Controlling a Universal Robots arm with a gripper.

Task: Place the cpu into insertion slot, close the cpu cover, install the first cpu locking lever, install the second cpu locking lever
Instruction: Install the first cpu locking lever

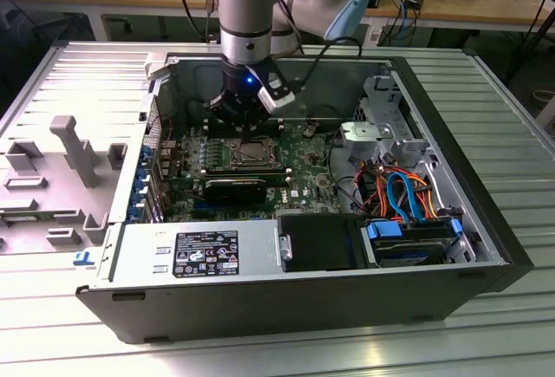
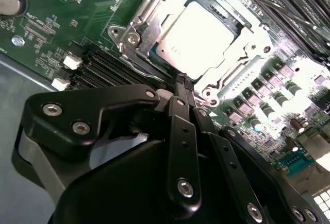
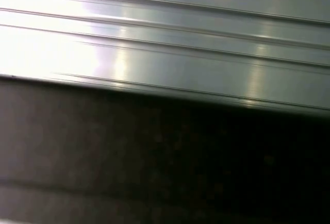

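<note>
My gripper (image 2: 181,80) hangs inside the open computer case (image 1: 486,247), low over the green motherboard (image 1: 303,182) and just beyond the far edge of the insertion slot (image 1: 247,153) as the exterior view shows it. In the second wrist view my fingers (image 2: 181,87) are drawn together into one narrow black tip with no gap between them, and nothing is held there. That tip sits at the rim of the socket, right beside its metal frame; whether it touches the frame I cannot tell.

The cpu (image 2: 198,36) lies flat in the insertion slot, its pale metal top facing up. The cpu cover (image 2: 149,15) lies down around it, the chip showing through the square cut-out.

The case lies on its side on the ribbed metal counter (image 1: 512,91). Inside it, a grey power supply (image 1: 204,254) sits along the near wall, and a drive cage with blue and orange cables (image 1: 403,195) fills the near corner toward the exterior view's right. A grey moulded fixture (image 1: 61,160) rests on the counter by the case, toward the exterior view's left.
</note>
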